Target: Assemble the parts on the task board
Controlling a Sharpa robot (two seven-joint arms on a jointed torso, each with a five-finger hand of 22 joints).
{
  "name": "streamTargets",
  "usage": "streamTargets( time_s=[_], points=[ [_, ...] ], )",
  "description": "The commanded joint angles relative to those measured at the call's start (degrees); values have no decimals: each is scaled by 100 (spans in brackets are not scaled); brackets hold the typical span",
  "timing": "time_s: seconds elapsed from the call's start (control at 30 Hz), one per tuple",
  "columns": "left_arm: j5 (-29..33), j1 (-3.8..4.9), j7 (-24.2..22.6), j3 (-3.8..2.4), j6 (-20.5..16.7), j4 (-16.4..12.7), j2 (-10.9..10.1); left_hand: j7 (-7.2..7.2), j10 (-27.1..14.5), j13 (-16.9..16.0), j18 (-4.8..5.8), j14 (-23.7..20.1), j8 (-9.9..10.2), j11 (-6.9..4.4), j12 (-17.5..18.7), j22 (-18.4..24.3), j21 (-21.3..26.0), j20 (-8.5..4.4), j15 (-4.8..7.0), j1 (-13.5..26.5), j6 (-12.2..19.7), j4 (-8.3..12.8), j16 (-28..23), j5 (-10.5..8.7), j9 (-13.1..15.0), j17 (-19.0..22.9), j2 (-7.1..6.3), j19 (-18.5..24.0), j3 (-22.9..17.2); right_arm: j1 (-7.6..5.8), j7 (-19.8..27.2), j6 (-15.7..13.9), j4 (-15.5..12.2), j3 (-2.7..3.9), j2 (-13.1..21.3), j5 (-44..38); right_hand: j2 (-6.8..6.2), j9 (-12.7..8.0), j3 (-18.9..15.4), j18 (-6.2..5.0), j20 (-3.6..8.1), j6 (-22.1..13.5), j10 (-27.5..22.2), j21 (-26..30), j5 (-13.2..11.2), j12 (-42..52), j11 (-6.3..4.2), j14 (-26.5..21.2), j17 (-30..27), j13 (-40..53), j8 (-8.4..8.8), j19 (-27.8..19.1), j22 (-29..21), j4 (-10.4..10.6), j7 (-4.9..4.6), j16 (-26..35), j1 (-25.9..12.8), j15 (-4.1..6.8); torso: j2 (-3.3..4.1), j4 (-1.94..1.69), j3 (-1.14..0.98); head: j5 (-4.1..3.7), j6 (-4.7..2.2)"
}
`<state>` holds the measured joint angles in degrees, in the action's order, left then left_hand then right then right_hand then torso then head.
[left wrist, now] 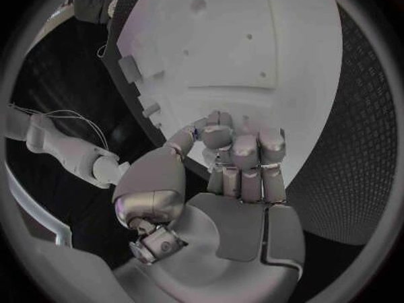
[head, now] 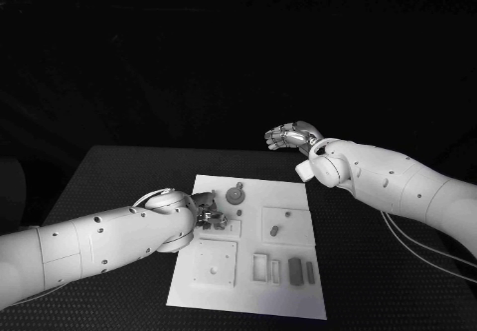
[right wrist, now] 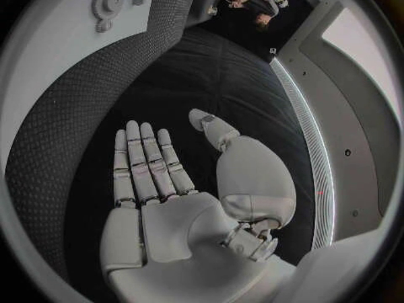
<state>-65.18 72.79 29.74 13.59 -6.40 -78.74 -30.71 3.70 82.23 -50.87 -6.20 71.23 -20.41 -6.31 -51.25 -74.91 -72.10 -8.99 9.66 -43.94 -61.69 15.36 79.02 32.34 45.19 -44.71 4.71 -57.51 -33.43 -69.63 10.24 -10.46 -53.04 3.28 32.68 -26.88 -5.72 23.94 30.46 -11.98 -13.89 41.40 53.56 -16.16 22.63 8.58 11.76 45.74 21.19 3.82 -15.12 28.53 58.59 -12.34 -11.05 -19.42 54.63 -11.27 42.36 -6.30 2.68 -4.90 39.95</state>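
The white task board (head: 249, 241) lies in the middle of the black table. My left hand (head: 209, 216) hovers over the board's left edge, beside a square recess (head: 220, 228). In the left wrist view its fingers (left wrist: 244, 155) are curled in, and the thumb meets them on a small part (left wrist: 196, 130) that is mostly hidden. My right hand (head: 293, 136) is raised beyond the board's far right corner. Its palm (right wrist: 181, 215) is flat, the fingers are stretched out, and it holds nothing. A round gear-like part (head: 234, 195) sits near the board's far edge.
On the board are a small oval peg (head: 272, 230), a square plate (head: 216, 262), narrow slots (head: 260, 267) and two upright bar parts (head: 296, 270) near the front. Bare black table (head: 378, 276) lies to the right of the board.
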Motion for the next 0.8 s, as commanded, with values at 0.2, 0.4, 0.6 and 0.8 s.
streamTargets(
  time_s=[0.2, 0.4, 0.6, 0.8],
  points=[
    [-190, -11, -60, 2, 95, -20, -8, -484, -71, 15, -78, 255, -29, -114, -59, -65, -30, -616, 329, -97, -954, 116, 49, 117, 14, 14, -4, 38, -225, 6, 37, 106, -1, 1, -7, -35, 25, -11, -6, 88, -6, -30, 56, 34, 38, -37, -4, -34, -10, 7, -36, -34, 13, -17, -184, 20, 16, -10, 0, 2, -5, 8, 1],
    [-190, -10, -43, 2, 186, -23, -15, -485, -72, 17, -77, 255, -32, -115, -68, -65, -33, -614, 329, -104, -955, 120, 55, 142, 15, 15, -11, 43, -229, 6, 36, 103, -2, 1, -6, -35, 26, -12, -7, 88, -6, -30, 58, 35, 41, -41, -4, -35, -12, 7, -37, -36, 17, -17, -184, 20, 13, -11, -1, -2, -6, 7, 4],
    [-190, -10, -26, 2, 245, -29, -15, -487, -75, 19, -78, 255, -36, -117, -75, -66, -37, -613, 330, -119, -957, 122, 60, 168, 17, 17, -14, 47, -238, 6, 34, 102, -2, 1, 0, -35, 27, -13, -9, 89, -6, -30, 61, 36, 43, -46, -4, -36, -13, 7, -38, -38, 20, -17, -184, 20, 11, -11, 4, -2, -4, 9, 8],
    [-190, -10, -22, 2, 207, -30, -16, -487, -76, 20, -77, 255, -37, -117, -78, -66, -38, -612, 330, -122, -957, 120, 61, 176, 17, 18, -12, 49, -240, 6, 36, 106, -3, 1, -2, -35, 28, -14, -10, 90, -6, -30, 64, 38, 45, -50, -5, -38, -15, 7, -40, -40, 23, -16, -184, 21, 8, -12, 1, -5, 1, 6, 15]
  ],
)
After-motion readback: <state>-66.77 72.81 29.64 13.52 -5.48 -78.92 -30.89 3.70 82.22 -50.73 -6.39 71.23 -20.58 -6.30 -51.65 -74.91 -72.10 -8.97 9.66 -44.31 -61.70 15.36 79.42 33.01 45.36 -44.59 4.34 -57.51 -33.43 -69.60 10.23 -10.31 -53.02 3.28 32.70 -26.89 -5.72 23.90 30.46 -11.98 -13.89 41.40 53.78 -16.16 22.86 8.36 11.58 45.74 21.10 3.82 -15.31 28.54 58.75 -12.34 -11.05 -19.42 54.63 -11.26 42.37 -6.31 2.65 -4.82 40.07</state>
